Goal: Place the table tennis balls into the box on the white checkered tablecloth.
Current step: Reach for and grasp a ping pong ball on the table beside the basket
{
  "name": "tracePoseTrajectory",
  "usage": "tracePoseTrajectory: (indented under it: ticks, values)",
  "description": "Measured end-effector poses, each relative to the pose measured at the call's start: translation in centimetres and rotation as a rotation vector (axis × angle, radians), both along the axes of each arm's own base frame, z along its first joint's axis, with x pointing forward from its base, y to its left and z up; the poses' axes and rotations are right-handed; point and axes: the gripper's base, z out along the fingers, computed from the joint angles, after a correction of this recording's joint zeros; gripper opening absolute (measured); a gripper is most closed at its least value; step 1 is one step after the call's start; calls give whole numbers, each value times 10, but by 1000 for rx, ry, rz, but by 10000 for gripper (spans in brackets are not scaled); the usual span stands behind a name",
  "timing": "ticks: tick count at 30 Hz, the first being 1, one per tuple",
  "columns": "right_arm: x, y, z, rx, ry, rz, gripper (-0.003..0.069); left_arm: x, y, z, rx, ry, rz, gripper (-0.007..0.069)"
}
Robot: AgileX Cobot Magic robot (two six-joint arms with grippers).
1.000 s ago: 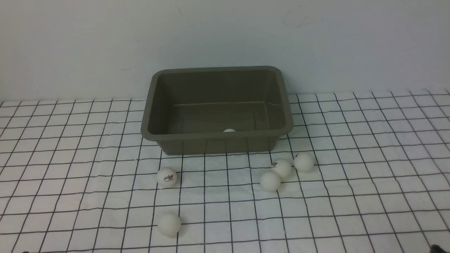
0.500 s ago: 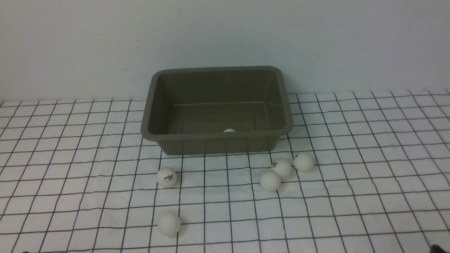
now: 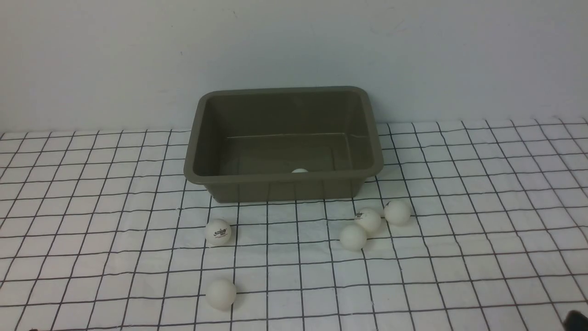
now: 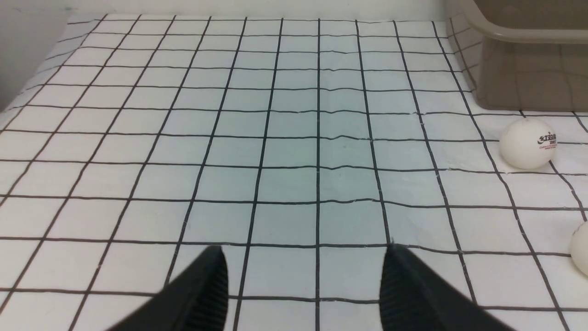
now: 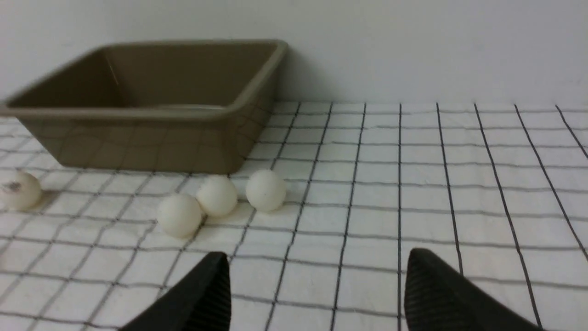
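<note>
With my left hand (image 4: 305, 287) and right hand (image 5: 317, 289) both open and empty, I'd lower the right over the rightmost ball (image 3: 397, 212) of three clustered near the box (image 3: 275, 191), closing gently so it can't roll.

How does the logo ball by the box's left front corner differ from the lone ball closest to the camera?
The logo ball shows a printed mark toward the front camera; the closest ball shows none from here. The logo ball lies just off the box; the closest ball lies farther out on the tablecloth. Both are white, look equal in size, rest on the cloth and touch nothing else.
</note>
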Motion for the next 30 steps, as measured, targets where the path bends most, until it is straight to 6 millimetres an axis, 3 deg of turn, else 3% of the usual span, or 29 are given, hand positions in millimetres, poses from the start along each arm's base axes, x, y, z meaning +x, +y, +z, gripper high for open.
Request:
tracePoseTrajectory:
  ticks: [7,10,21,30]
  values:
    - [-16,1,51,34,-49,41,461,0,0,0,0,0,0,405]
    - [-20,2,63,62,-78,51,461,0,0,0,0,0,0,405]
    - [-21,4,74,230,-147,72,461,0,0,0,0,0,0,405]
    - [-22,5,71,228,-115,85,461,0,0,0,0,0,0,405]
